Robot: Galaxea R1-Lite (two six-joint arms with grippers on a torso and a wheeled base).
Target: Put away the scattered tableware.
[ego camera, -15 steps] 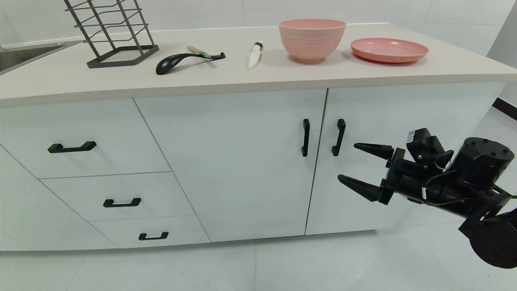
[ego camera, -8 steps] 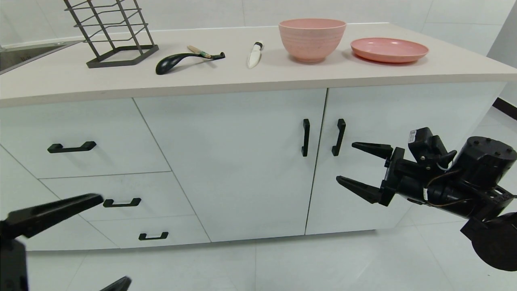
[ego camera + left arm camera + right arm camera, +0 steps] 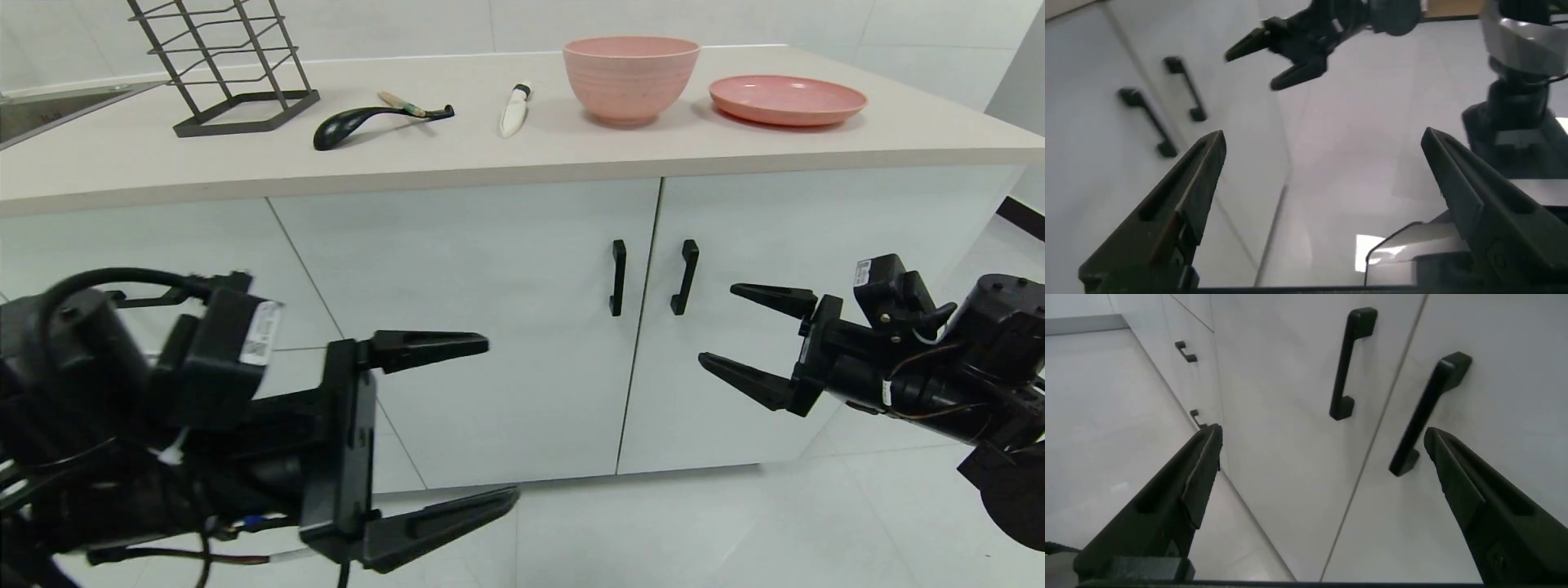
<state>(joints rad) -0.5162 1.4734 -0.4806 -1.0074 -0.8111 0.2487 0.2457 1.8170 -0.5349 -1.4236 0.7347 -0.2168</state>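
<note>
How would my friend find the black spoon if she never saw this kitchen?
Look on the long countertop above the white cabinets. Between the wire rack and the small white knife lies the black spoon, its handle crossing a wooden stick. It's the only all-black, curved utensil; the bowl and plate are pink.

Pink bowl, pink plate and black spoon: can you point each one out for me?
Pink bowl (image 3: pixel 630 77), head view, on its outer wall.
Pink plate (image 3: pixel 787 98), head view, on the middle of its dish.
Black spoon (image 3: pixel 339 131), head view, on its scoop.
</note>
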